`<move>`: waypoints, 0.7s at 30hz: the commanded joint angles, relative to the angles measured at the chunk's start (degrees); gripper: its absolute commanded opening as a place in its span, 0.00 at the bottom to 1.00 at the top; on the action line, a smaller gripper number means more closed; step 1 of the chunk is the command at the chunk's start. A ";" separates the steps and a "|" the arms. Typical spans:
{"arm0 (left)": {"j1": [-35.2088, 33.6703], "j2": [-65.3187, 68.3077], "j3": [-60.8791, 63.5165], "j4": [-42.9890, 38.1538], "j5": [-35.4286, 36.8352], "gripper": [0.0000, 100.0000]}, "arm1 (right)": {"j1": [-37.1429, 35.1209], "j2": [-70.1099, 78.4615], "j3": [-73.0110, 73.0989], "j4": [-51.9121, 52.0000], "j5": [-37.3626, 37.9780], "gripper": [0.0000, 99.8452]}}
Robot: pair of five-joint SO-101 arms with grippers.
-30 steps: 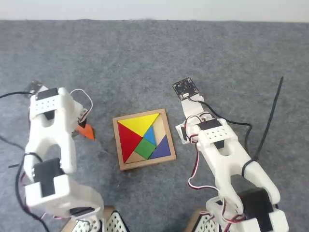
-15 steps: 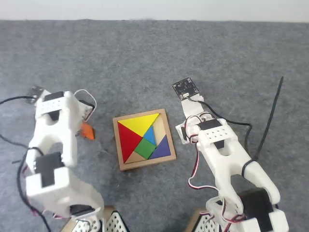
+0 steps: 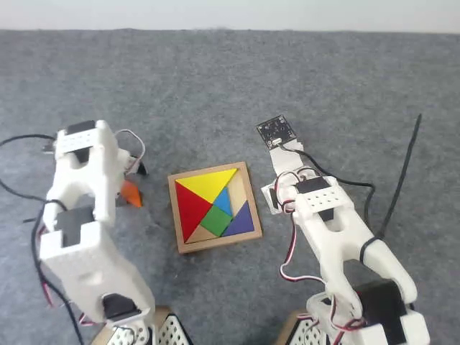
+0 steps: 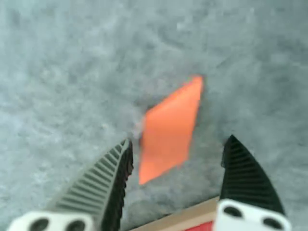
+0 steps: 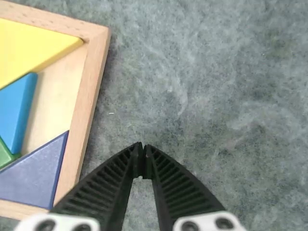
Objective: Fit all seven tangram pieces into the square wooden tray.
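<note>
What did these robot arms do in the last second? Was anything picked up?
The left arm swung a little away from its base and toward the tray. Its left gripper is open on either side of the orange piece, which has not been grasped and lies where it was. The right gripper, shut, the tray and the pieces in it did not move.

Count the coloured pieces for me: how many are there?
6. In the tray: yellow, red, blue, green, purple. Orange lies on the mat beside the tray, under the left gripper. A seventh may be hidden.
</note>
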 commanded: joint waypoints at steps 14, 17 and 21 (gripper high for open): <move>-2.73 -5.01 8.31 -9.67 -7.21 0.28 | 0.75 -3.30 -0.88 0.48 0.62 0.01; -2.81 -2.11 3.82 -7.12 -7.21 0.28 | 0.75 -3.30 -0.88 0.48 0.62 0.01; -2.99 0.35 -0.84 -4.04 -8.79 0.28 | 0.75 -3.30 -0.88 0.48 0.62 0.01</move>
